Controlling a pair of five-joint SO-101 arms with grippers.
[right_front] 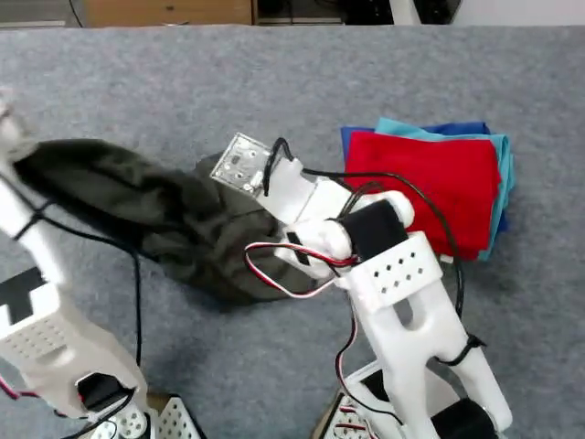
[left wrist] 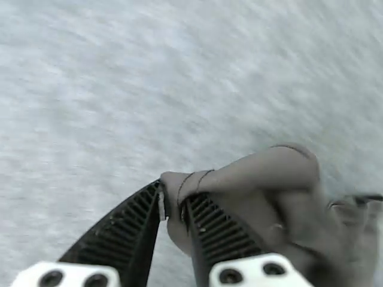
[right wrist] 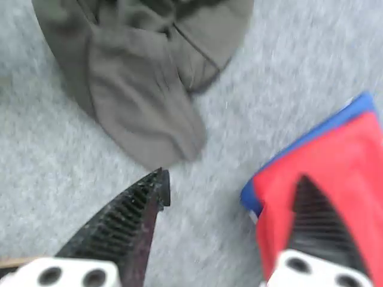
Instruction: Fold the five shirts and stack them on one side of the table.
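Plainly, we see the crumpled dark olive cloth shirt (right_front: 174,215) lying on the grey felt-covered table (right_front: 274,82) at about 9 o'clock from the table's middle in the high view. One end of it is drawn out toward the white left arm (right_front: 23,219) at the 9 o'clock edge. In the left wrist view the left gripper (left wrist: 173,206) has its black ribbed fingers (left wrist: 212,230) closed down on a small fold at the hem of that shirt (left wrist: 269,179), and the rest of the cloth bunches beside them over the table (left wrist: 119,72). At about 3 o'clock in the high view sits the stack of folded cloth shirts (right_front: 430,187), red on top over teal and blue, with its edges roughly squared. The white right arm (right_front: 402,274) reaches from 5 o'clock toward the middle, between the olive shirt and the stack. In the right wrist view we find the right gripper (right wrist: 232,178) spread wide and holding nothing. One finger (right wrist: 137,215) hangs over bare felt near the olive shirt's (right wrist: 143,89) rounded edge, and the other is over the red top of the stack (right wrist: 341,155). Whether that finger touches the red cloth, we cannot tell.
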